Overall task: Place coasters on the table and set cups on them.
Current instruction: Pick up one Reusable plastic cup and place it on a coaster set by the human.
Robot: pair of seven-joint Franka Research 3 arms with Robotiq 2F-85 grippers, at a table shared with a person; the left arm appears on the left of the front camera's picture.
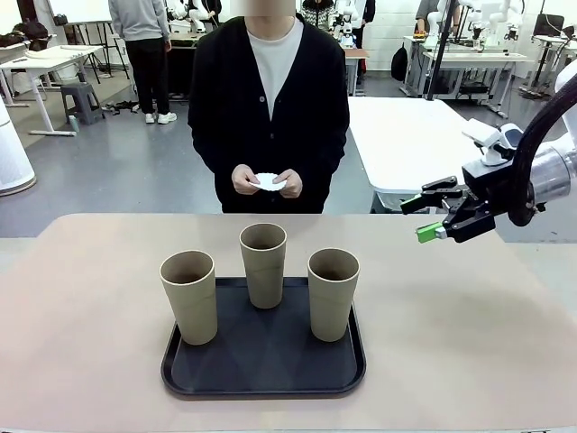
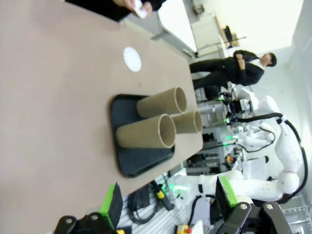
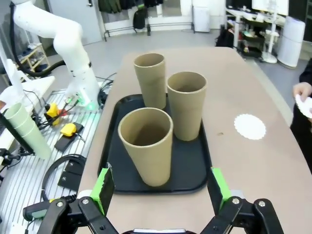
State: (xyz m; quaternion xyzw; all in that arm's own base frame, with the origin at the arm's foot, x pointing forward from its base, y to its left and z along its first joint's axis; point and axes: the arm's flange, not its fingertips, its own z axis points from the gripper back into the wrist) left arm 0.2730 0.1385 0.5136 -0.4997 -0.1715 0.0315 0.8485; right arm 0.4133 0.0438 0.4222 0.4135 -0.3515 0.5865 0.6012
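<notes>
Three tan cups, left (image 1: pixel 190 296), middle (image 1: pixel 263 264) and right (image 1: pixel 333 293), stand upright on the black tray (image 1: pixel 261 372) in the middle of the beige table (image 1: pixel 469 325). The person's hands hold white coasters (image 1: pixel 267 182) at the far edge. One coaster (image 3: pixel 250 126) lies flat on the table beyond the tray, towards the person; the left wrist view has it too (image 2: pixel 132 59). My right gripper (image 1: pixel 431 216) hangs open in the air to the right of the tray, holding nothing. Off the table's edge, my left gripper (image 2: pixel 169 200) is open and faces the cups (image 2: pixel 146 132).
A white table (image 1: pixel 406 135) stands behind the person to the right. Beside the table's left end, the right wrist view has cables, a yellow object (image 3: pixel 68 129) and stacked pale green cups (image 3: pixel 24 126). Bare tabletop lies left and right of the tray.
</notes>
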